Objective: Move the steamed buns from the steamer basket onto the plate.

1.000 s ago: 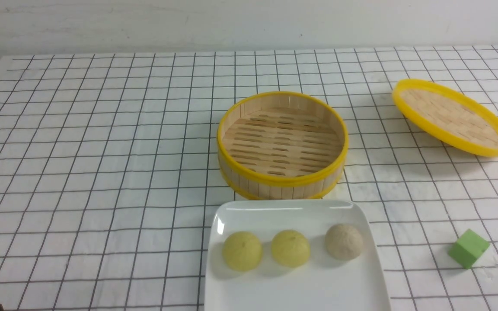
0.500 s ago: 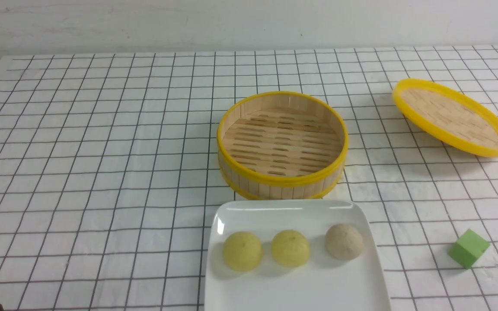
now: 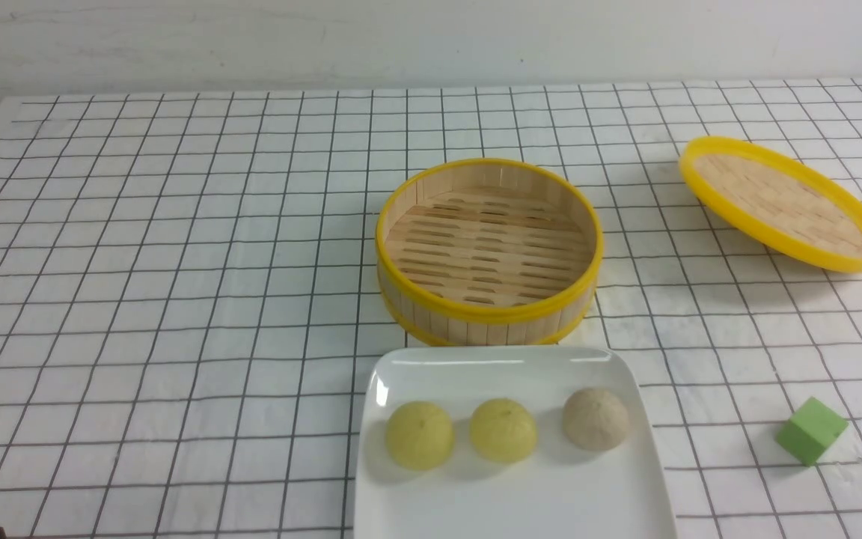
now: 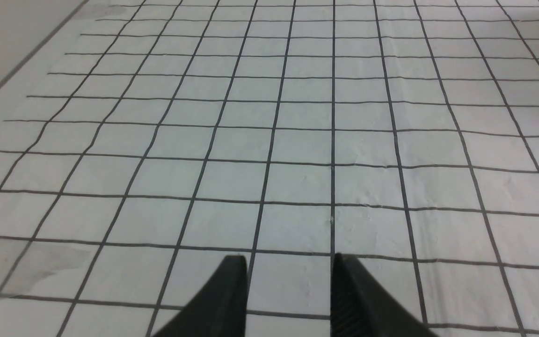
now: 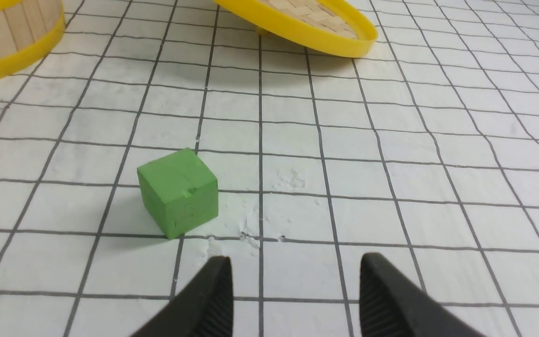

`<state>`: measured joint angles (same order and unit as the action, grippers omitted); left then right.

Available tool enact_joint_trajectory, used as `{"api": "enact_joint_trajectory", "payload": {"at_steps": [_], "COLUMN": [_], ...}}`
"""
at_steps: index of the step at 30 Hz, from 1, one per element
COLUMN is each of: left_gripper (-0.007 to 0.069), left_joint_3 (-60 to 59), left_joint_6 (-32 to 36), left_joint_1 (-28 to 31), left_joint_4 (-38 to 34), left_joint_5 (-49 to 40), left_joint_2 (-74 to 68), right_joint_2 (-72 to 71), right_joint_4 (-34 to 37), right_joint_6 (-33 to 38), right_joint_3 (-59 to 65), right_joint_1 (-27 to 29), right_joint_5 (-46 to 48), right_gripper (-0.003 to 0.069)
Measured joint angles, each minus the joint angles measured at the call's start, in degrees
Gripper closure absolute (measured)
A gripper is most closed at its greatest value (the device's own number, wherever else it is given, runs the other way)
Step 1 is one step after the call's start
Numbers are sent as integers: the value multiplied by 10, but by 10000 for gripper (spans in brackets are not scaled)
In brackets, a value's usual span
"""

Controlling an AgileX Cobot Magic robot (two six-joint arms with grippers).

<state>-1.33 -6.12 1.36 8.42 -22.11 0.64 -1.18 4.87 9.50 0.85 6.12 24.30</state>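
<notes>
— Looking at the plate (image 3: 513, 509), what sits on it?

— All three steamed buns (image 3: 503, 429) lie in a row across it, two pale yellow ones toward the robot's left and the beige-white one at the right end. They are close together but apart. The steamer basket (image 3: 488, 314) stands just behind the plate, its slatted floor bare.

— And the grippers, how near are they to the buns?

— Neither shows in the front view. The left gripper (image 4: 289, 262) hangs over bare gridded cloth (image 4: 297, 140), jaws parted with nothing between them; only a sliver of yellow shows at the edge of its wrist view, so it is well apart from the plate. The right gripper (image 5: 295, 264) also has its jaws spread with nothing between them, above the cloth beside the green cube (image 5: 178, 192). In its wrist view the basket wall and a bit of the plate's white rim appear only at the edge, so the buns lie off to that side, out of reach of its fingertips.

— Anything else on the table?

— The basket's lid (image 3: 783, 202) rests tilted at the far right, woven side up, well apart from the basket, with the cube nearer the robot on that same side.
</notes>
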Motion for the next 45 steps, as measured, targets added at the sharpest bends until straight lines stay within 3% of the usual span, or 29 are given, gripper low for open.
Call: {"api": "enact_joint_trajectory", "payload": {"at_steps": [45], "left_gripper": [342], "left_joint_3": [0], "left_joint_6": [0], "left_joint_1": [0], "left_joint_4": [0], "left_joint_5": [0], "left_joint_2": [0], "right_joint_2": [0], "right_joint_4": [30], "right_joint_6": [-41], "right_joint_3": [0], "right_joint_1": [1], "right_joint_5": [-3], "right_gripper": [281]}}
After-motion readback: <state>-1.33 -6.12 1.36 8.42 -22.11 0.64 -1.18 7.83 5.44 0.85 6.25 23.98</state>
